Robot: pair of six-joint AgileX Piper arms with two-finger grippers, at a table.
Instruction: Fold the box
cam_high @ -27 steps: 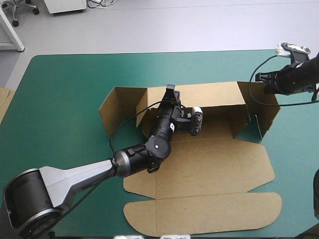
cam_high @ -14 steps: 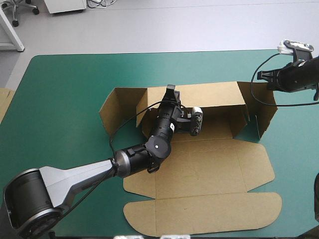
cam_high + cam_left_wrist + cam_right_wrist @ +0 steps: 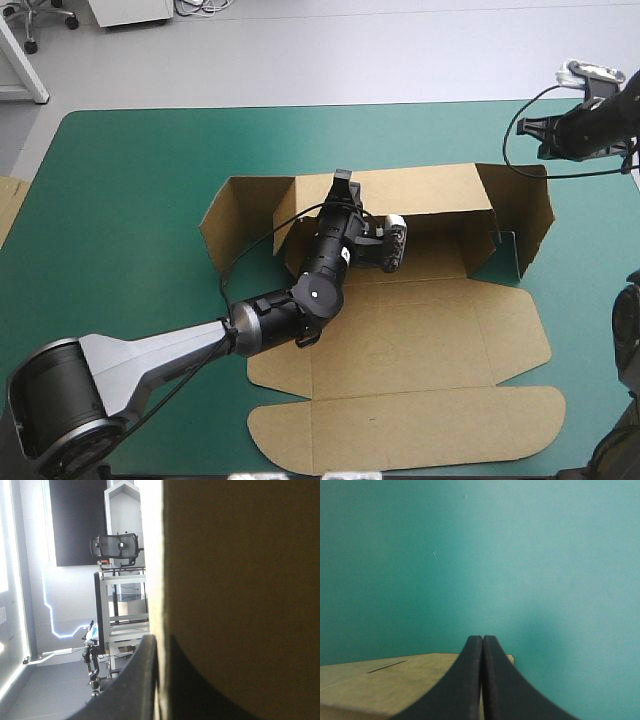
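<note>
— Gripping what, the left gripper (image 3: 342, 183)?
— It pinched the raised far wall of the brown box (image 3: 400, 340), which lay mid-table on the teal-green cover (image 3: 130, 200), its lid flat toward the near edge.
— And the right gripper (image 3: 524, 129)?
— Its fingers were pressed together, near the box's far right corner.

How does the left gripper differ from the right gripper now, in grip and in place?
The left gripper is shut on the raised back wall of the box; the right gripper is shut on nothing. The left one sits at the wall's top edge; the right one hangs over the teal-green cover, beside the box's far right corner. Both have fingers together.
</note>
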